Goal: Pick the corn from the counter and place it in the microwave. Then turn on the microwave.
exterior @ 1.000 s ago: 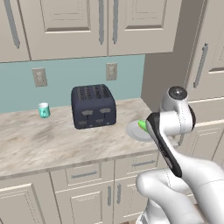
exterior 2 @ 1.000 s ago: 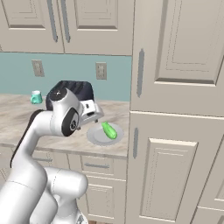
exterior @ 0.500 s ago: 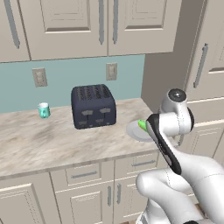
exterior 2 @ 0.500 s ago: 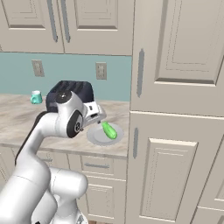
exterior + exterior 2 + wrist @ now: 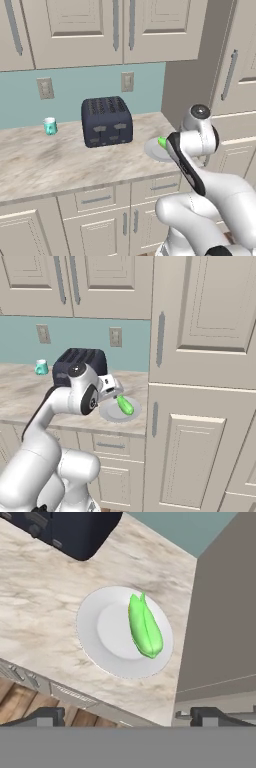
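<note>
— Where the cream cabinets (image 5: 75, 30) hang over a teal wall (image 5: 70, 92), what carries everything?
— The beige marbled bench (image 5: 45, 160), ending at a tall cupboard (image 5: 200, 381).
— And on it?
— A dark toaster (image 5: 106, 121), then a white plate (image 5: 107, 634) near the bench's front edge, a small teal cup (image 5: 49, 126), and the corn (image 5: 144, 627) lying on the plate.
— The hand (image 5: 111, 387)?
— Above the plate, fingers spread wide, holding nothing.

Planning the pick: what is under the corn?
The corn lies on a white plate resting on the counter. The plate's surface directly beneath the cob is covered.
</note>
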Tool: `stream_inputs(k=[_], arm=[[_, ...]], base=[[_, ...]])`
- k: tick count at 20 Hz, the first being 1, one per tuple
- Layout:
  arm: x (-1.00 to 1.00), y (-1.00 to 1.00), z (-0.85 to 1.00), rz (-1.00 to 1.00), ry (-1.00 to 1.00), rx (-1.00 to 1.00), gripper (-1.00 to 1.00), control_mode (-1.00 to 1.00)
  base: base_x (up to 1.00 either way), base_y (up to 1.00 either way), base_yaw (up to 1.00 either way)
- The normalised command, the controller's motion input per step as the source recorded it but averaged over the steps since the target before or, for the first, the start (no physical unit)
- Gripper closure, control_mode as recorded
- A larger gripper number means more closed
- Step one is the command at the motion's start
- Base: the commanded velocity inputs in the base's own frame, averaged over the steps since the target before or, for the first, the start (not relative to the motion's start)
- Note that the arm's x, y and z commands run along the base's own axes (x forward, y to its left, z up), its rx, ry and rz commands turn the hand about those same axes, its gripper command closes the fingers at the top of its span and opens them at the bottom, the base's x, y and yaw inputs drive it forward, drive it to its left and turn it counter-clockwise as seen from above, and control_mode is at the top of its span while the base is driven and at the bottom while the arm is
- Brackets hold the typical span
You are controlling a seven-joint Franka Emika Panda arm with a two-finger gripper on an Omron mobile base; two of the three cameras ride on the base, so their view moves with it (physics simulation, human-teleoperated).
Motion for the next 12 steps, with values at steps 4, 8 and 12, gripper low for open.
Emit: stream_inputs(k=[4, 8, 12], arm=[[0.17, -0.01, -0.14, 0.0, 0.0, 0.0, -1.0, -1.0], [0.16, 0.0, -0.12, 0.0, 0.0, 0.0, -1.0, -1.0], [0.15, -0.04, -0.08, 0.0, 0.0, 0.0, -1.0, -1.0]], base=[[0.0, 0.0, 0.0], [0.0, 0.0, 0.0], [0.0, 0.0, 0.0]])
